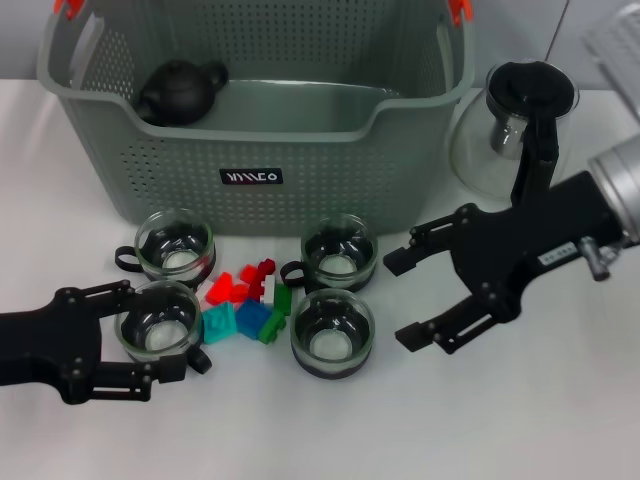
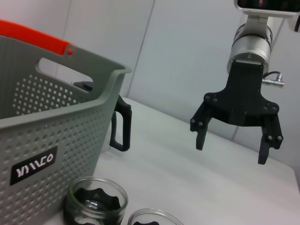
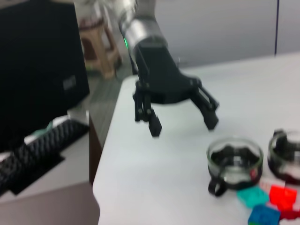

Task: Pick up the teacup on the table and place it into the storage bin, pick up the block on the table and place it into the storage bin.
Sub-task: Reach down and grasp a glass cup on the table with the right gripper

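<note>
**Ana:** White table (image 1: 520,440) all round, with the storage bin (image 1: 330,170) across the top of the head view. What's in front of it?

**Ben:** Four glass teacups and a heap of coloured blocks (image 1: 245,305) in the middle. The left gripper (image 1: 135,340) sits at lower left, its fingers wide apart well above the lower-left teacup (image 1: 157,320). The right gripper (image 1: 425,300) hangs at centre right, spread wide and holding nothing, just beside the lower-right teacup (image 1: 332,333).

**Ana:** So the left one is about to grasp?

**Ben:** That's my reading. It should come down and close evenly across the glass body, clear of the little black handle (image 1: 197,359), then lift straight up before swinging toward the bin, so it doesn't knock the teal block (image 1: 218,323) or the cup behind (image 1: 176,243).

**Ana:** Anything you can't make out?

**Ben:** The bin's far wall is cut off at the top edge; a dark teapot (image 1: 180,90) lies inside at upper left, the rest of the floor partly hidden. A glass jug (image 1: 515,125) at upper right is almost fully in view beside the right arm.
</note>
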`<control>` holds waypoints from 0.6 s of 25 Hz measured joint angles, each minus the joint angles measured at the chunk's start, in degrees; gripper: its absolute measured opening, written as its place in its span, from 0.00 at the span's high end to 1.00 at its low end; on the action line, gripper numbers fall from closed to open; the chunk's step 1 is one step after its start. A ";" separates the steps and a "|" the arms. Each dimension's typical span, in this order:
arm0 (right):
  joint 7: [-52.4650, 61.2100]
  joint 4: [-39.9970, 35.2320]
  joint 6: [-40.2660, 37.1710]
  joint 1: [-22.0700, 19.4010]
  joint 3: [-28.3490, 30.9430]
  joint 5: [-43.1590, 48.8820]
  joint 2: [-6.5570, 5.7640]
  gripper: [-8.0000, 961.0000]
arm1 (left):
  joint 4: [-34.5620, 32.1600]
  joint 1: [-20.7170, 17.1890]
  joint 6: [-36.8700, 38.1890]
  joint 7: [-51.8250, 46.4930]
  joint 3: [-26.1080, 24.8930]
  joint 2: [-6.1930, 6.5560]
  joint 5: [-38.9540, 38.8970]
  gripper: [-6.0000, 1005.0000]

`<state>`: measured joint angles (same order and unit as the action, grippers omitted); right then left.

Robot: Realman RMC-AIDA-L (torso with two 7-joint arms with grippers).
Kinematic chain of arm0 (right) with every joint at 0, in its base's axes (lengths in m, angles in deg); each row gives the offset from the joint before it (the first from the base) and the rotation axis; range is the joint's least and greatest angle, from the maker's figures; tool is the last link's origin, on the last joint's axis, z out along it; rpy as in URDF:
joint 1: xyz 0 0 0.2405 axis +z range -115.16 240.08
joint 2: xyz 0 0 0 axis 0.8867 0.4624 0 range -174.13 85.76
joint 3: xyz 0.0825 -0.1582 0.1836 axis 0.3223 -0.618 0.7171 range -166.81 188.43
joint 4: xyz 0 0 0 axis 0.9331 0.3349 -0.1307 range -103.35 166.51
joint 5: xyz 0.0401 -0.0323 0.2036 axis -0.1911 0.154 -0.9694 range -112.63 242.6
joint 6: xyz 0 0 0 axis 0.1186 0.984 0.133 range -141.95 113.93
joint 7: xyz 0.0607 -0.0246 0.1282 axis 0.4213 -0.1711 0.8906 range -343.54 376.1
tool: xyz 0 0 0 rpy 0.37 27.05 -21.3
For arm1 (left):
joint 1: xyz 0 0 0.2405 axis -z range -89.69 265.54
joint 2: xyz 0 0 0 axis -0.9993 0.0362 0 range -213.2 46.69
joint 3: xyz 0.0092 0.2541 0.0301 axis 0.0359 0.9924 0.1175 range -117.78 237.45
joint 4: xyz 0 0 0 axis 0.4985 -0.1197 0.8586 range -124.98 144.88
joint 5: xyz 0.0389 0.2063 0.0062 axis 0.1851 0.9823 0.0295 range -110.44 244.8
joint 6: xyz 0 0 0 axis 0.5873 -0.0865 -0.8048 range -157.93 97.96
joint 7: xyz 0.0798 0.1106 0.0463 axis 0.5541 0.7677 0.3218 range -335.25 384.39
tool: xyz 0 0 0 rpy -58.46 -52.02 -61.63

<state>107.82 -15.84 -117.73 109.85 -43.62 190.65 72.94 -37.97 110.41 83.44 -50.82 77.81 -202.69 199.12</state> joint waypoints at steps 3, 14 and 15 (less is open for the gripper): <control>3.81 -0.56 -0.18 2.67 -0.23 3.46 0.86 0.05 | -0.03 -0.33 0.12 0.19 -0.51 0.07 0.04 0.08; 17.60 -5.08 2.82 6.91 -10.49 9.35 3.15 0.05 | 0.04 -0.44 -0.32 0.24 -0.66 0.08 0.16 0.08; 18.16 -5.51 2.92 6.93 -10.90 9.33 3.16 0.05 | 0.08 -0.35 -0.41 0.24 -0.66 0.08 0.16 0.08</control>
<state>125.98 -21.35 -114.82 116.78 -54.52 199.99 76.11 -37.89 110.06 83.03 -50.58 77.15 -202.61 199.28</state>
